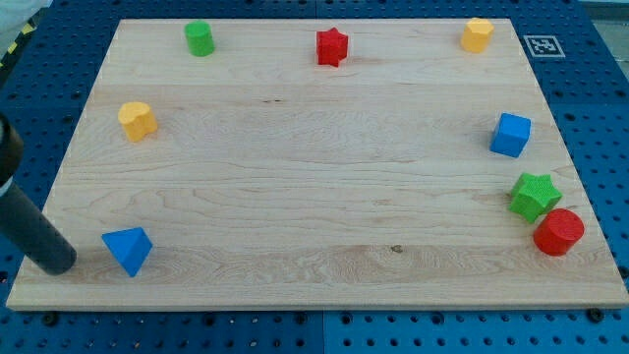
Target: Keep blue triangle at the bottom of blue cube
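Standing at the view's bottom left, my tip [61,264] is just left of the blue triangle [128,250]; there is no pincer, only the bare rod holding nothing. The blue cube [510,135] is far right on the bench [314,197], with the green star [534,196] and red cylinder [559,232] below it. I think the long push could make the triangle slip off my tip, or knock these two.

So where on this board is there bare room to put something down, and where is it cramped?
The wide middle of the board is bare, bordered by the yellow block and blue triangle on the view's left and the blue cube on the right. Crowded: green star against red cylinder. My tip sits just left of the triangle.
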You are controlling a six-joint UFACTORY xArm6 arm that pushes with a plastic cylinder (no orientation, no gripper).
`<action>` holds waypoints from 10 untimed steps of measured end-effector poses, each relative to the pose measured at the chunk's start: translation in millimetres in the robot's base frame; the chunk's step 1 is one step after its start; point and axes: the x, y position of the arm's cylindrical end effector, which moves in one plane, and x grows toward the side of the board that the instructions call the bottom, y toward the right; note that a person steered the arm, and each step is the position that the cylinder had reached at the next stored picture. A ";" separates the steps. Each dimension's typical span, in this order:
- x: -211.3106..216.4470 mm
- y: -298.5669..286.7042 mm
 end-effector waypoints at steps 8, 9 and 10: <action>-67.0 249.3; -52.1 229.8; -50.0 191.7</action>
